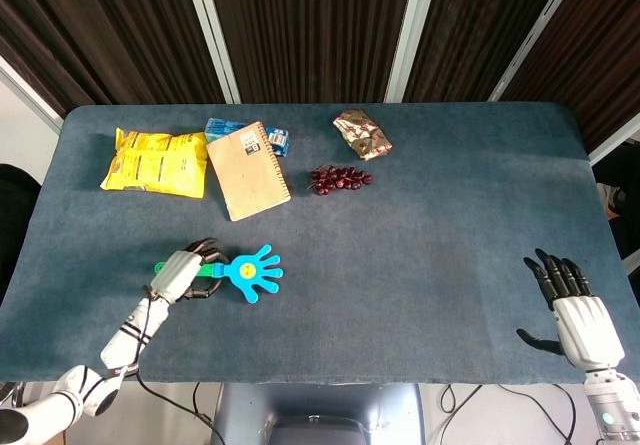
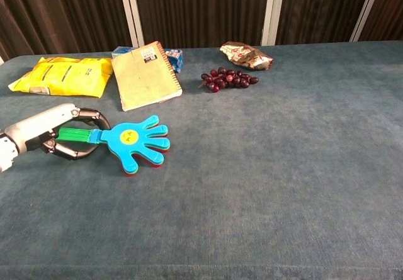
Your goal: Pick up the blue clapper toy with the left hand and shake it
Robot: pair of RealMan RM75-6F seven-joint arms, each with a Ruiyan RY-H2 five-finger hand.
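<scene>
The blue clapper toy, shaped like a hand with a yellow smiley, lies at the front left of the table. Its green handle points left. My left hand has its fingers curled around that handle and grips it; the blue palm end looks slightly raised off the cloth. My right hand rests at the front right corner with fingers spread and nothing in it; the chest view does not show it.
At the back left lie a yellow snack bag, a tan spiral notebook and a blue packet. Dark grapes and a brown wrapper sit at the back centre.
</scene>
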